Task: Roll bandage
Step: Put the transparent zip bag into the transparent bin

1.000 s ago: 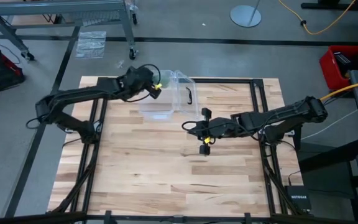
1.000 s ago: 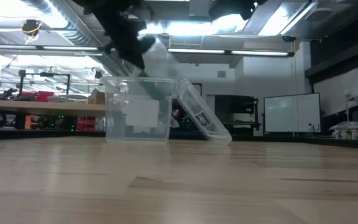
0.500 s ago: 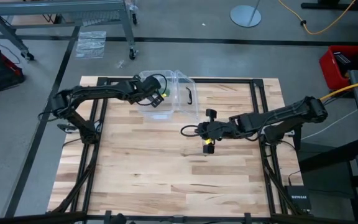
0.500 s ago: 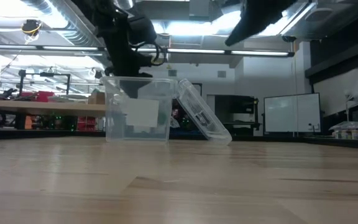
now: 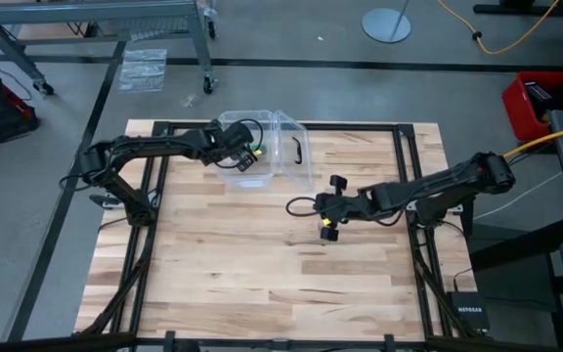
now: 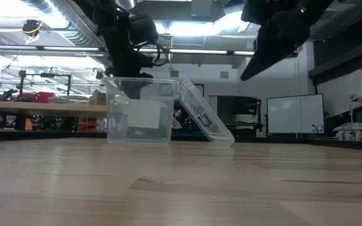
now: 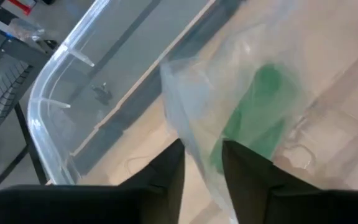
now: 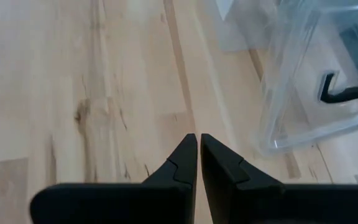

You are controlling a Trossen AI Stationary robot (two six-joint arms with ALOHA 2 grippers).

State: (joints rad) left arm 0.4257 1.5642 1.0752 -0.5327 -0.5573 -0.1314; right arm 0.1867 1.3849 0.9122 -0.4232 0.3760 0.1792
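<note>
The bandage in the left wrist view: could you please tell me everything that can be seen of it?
The bandage shows as a matte green cloth bundle, seen blurred through a crinkly clear plastic wrapper that encloses it. It lies inside the clear plastic box, just ahead of the left hand, whose two dark fingers stand slightly apart beside the wrapper's edge. Whether it is rolled or folded cannot be told. In the high view the arm hides part of it.
</note>
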